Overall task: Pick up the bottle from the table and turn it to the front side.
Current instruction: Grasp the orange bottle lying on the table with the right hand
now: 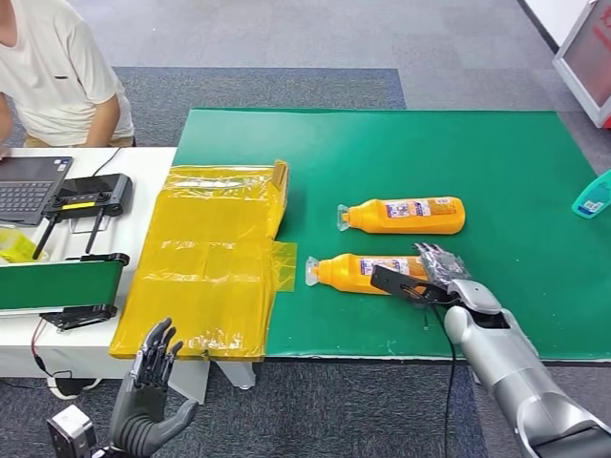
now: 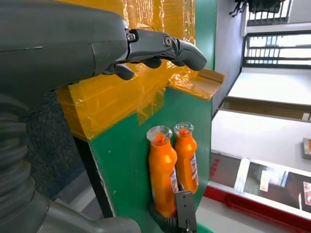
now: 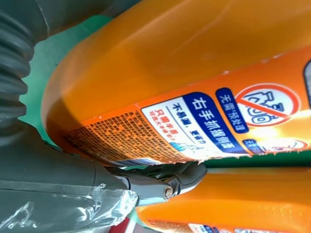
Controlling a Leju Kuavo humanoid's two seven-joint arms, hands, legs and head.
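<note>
Lying on the green mat (image 1: 504,162), near bottle (image 1: 353,272), right hand (image 1: 432,272) wrapped around its base, left hand (image 1: 153,382) open, empty.

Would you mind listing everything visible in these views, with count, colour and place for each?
Bottles: two, orange with clear caps, lying side by side on the green mat; near bottle, far bottle.
Green mat: one, covering the table.
Plastic sheet: one, yellow, on the mat's left end.
Teal object: one, at the mat's right edge.
Laptop: one, dark, on the white table at left.
Black device with antennas: one, beside the laptop.
Small conveyor: one, green belt, on the white table.
Person: one, in a light shirt, behind the laptop.
Left hand: grey, fingers spread, below the table edge.
Right hand: at the near bottle's base.
</note>
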